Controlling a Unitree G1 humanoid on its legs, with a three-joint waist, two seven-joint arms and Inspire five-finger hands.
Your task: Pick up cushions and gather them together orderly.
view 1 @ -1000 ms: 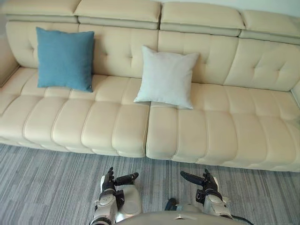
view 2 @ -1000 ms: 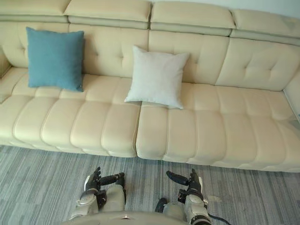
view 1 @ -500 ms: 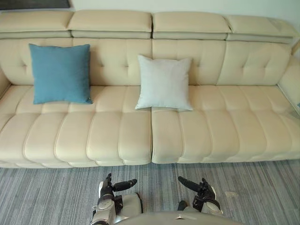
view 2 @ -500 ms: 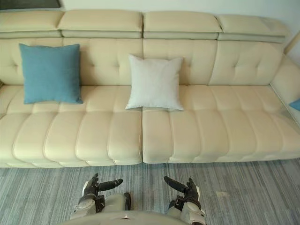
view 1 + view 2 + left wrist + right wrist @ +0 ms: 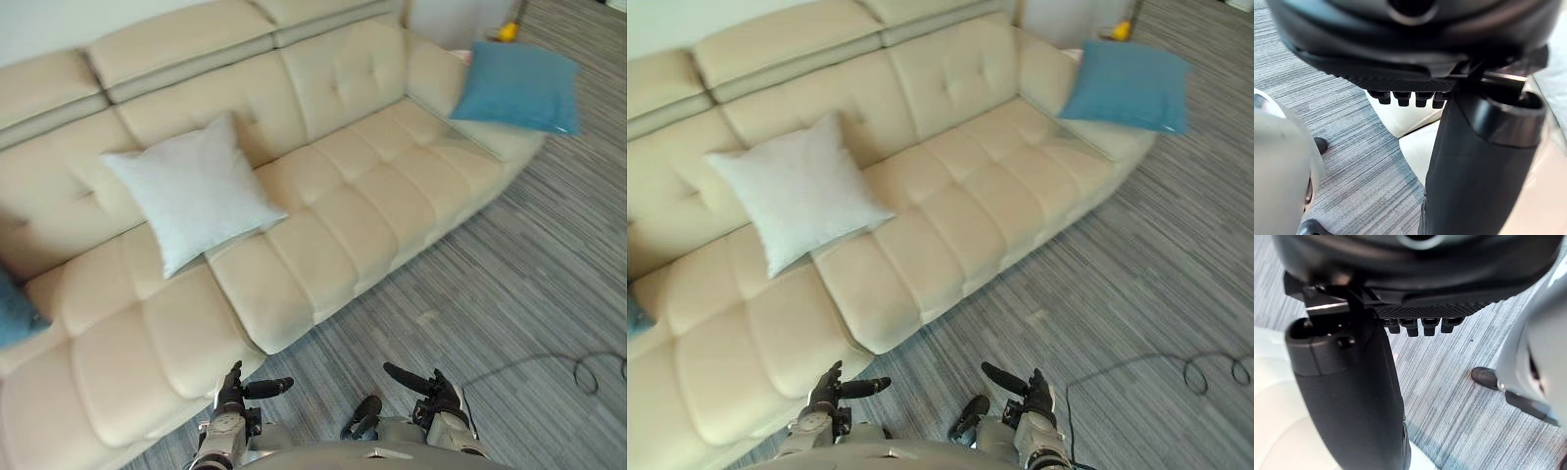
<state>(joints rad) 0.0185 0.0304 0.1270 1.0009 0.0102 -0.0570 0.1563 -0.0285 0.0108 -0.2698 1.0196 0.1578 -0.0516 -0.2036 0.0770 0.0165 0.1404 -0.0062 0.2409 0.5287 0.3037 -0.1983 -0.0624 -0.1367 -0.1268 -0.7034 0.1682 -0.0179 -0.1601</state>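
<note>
Our left hand (image 5: 232, 391) and right hand (image 5: 437, 396) hang at the bottom centre of the frame over the grey carpet (image 5: 509, 294), fingers loosely straight, thumbs out, gripping nothing. Beyond them, the cream sofa (image 5: 343, 211) carries the white cushion (image 5: 191, 191) at centre left, leaning on the backrest, and a blue cushion (image 5: 514, 86) on its arm, upper right. A second blue cushion (image 5: 12, 311) is cut off at the left edge.
</note>
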